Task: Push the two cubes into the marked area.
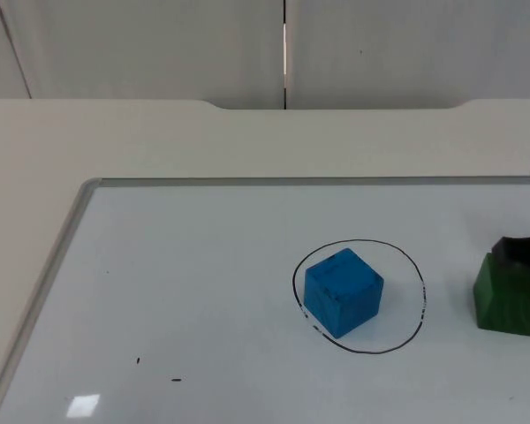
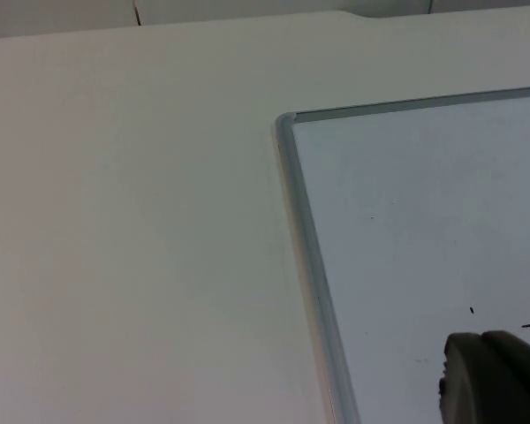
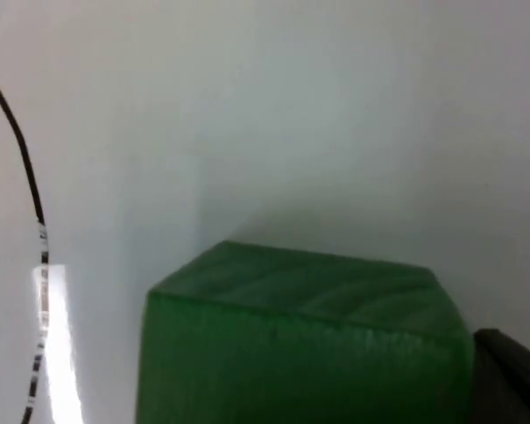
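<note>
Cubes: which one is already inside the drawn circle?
The blue cube; it sits within the black circle on the whiteboard. The green cube lies outside it, by the right gripper.
</note>
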Controlling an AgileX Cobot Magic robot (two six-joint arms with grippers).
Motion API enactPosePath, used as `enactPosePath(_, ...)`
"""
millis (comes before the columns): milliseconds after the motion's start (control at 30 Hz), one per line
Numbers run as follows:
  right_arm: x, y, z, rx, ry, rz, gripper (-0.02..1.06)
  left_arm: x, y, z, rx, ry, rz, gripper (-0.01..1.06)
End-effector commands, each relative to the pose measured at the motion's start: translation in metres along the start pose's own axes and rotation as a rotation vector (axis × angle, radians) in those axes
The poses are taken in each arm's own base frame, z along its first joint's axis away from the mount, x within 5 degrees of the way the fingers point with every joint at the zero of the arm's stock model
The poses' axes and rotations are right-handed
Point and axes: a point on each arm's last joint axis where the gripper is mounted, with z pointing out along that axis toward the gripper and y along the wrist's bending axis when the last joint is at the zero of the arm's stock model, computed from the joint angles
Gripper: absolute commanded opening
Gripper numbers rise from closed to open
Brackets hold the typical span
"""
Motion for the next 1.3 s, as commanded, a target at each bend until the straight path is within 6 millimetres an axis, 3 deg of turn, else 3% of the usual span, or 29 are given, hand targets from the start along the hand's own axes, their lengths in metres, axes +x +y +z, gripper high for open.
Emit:
enactPosePath(0,0.008,0.0,0.003,0.007,0.062,0.017,0.0,0.0,0.0,0.001,-0.003,-0.011,-0.001,0.0)
enactPosePath(300,0.011,0.0,0.002,0.01,0.086,0.005,0.0,0.0,0.0,0.001,-0.003,-0.011,-0.001,0.0)
enactPosePath(500,-0.001,0.006,-0.027,-0.035,-0.032,-0.008,0.0,0.0,0.0,0.001,-0.003,-0.011,-0.001,0.0)
enactPosePath(600,-0.002,0.007,-0.032,-0.042,-0.046,-0.009,0.0,0.0,0.0,0.001,-0.001,-0.011,-0.001,0.0)
enactPosePath(1267,0.0,0.009,-0.03,-0.06,-0.02,0.029,0.0,0.0,0.0,0.001,-0.001,-0.011,-0.001,0.0)
